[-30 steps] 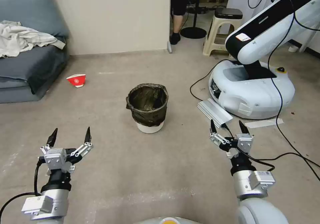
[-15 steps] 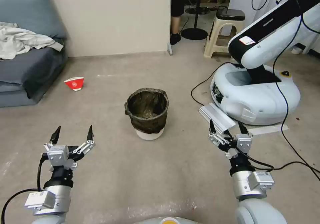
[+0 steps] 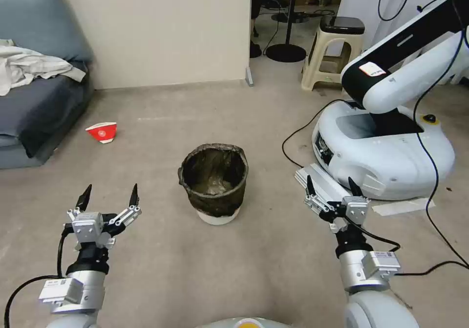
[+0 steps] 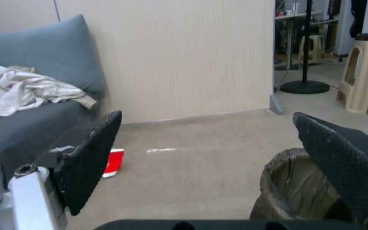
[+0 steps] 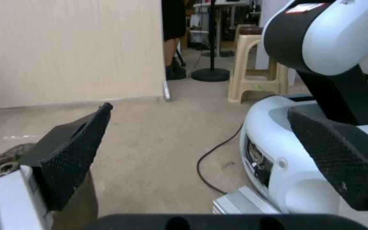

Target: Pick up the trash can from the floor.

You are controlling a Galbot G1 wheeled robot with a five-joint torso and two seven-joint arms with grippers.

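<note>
Nearest to you, your left claw (image 3: pixel 110 195) hangs low over the floor (image 3: pixel 161 264) with its fingers spread wide, holding nothing. Your right claw (image 3: pixel 331 185) sits level with it on the other side, just as wide open and empty. Between and a little beyond them, the trash can (image 3: pixel 214 181) stands upright on the floor, its dark bag folded over the rim, well apart from both claws. Farther left lies a red-and-white paper bowl (image 3: pixel 102 132) near the grey sofa (image 3: pixel 29 108). To the right rests another robot's white base (image 3: pixel 386 154).
</note>
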